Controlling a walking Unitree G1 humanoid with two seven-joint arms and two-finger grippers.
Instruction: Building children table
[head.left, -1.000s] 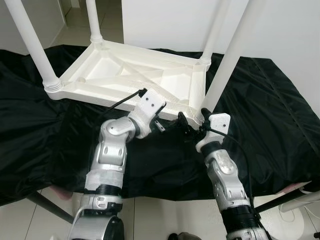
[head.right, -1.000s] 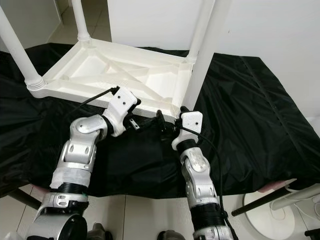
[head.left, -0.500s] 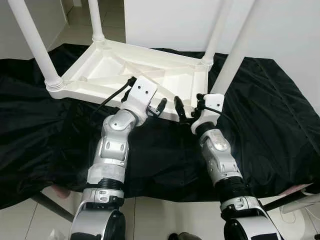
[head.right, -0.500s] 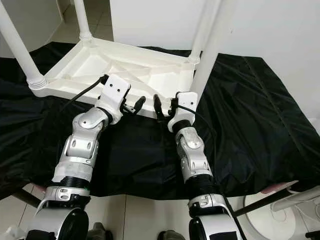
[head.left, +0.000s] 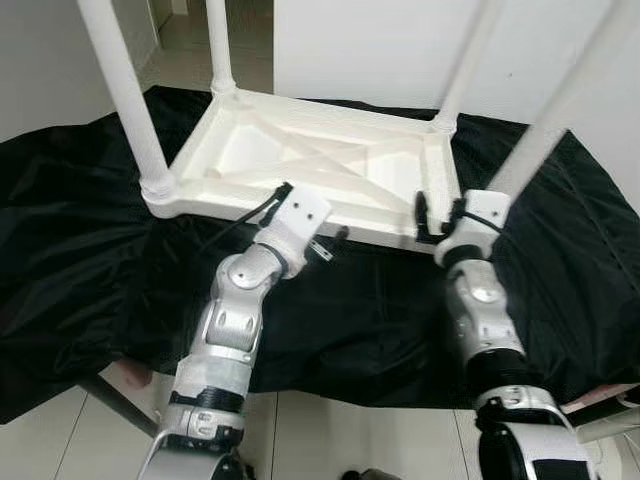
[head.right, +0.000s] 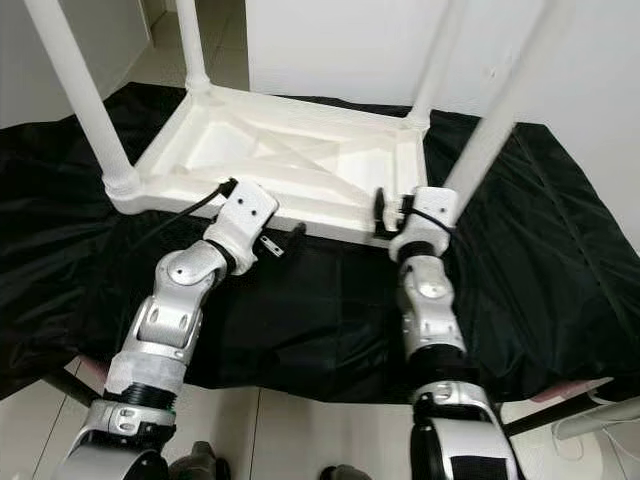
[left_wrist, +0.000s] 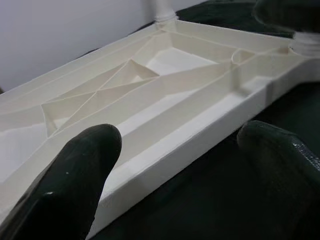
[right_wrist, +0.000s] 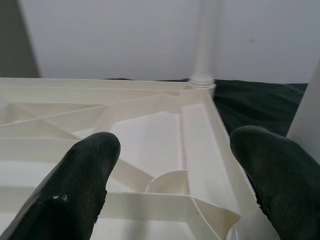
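Note:
A white plastic children's table (head.left: 330, 165) lies upside down on a black cloth (head.left: 90, 220), its four legs pointing up. My left gripper (head.left: 335, 243) is open just in front of the table's near rim (left_wrist: 200, 145), around its middle, with black fingers (left_wrist: 75, 175) spread and nothing between them. At the near right corner my right gripper (head.left: 432, 215) stands open beside the base of the near right leg (head.left: 560, 110). Its fingers (right_wrist: 85, 170) frame the ribbed underside, holding nothing.
The near left leg (head.left: 125, 95) rises at the left corner, and two more legs (head.left: 222, 45) stand at the back. The cloth hangs over the front edge above a tiled floor (head.right: 300, 440). A white wall (head.right: 330, 40) is close behind.
The camera has shifted and the table has moved and turned a little on the cloth, so it sits further right in the picture. My right gripper has moved away from the left one to the near right corner. The left gripper has stayed at about the same height.

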